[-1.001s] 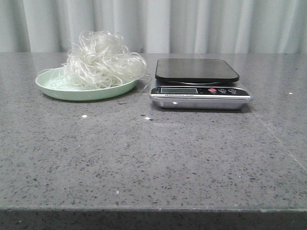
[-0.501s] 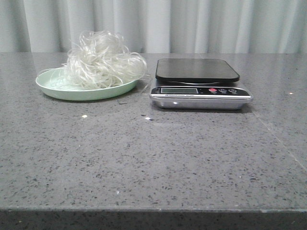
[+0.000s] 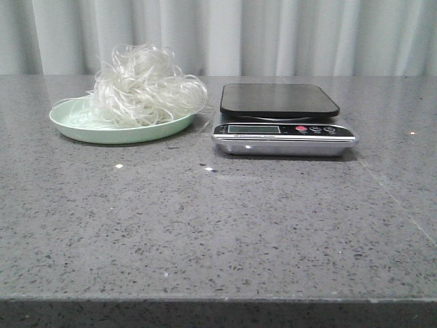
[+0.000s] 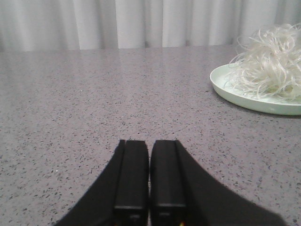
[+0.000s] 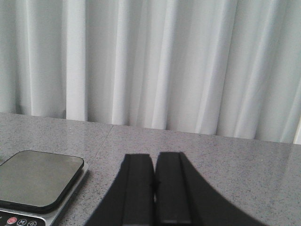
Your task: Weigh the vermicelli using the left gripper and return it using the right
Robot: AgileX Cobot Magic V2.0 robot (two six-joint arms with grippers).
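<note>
The vermicelli point(image 3: 145, 85) is heaped on a mint plate point(image 3: 89, 130) towards the far left corner of the worktop point(image 3: 218, 225); nothing has been lifted yet. Just beside the plate, near the middle of the far edge, a scale point(image 3: 283, 121) is set with its black platform bare. Neither arm is seen from the front.

The left pincer point(image 4: 149, 181) is held low over bare worktop, well apart from the plate, its fingers pressed together with nothing between them. The right pincer point(image 5: 154, 188) is likewise closed and empty, near the scale's right side.

The step in hand is judged to be the left reach. The fingers would need to be spread wide before the heap is entered, and the heap is best taken from above through its thick middle, so that the springy strands are gathered rather than a few loops plucked.

Loose strands overhang the plate's rim towards the scale and could trail or snag. The path from plate to platform is otherwise unobstructed.
</note>
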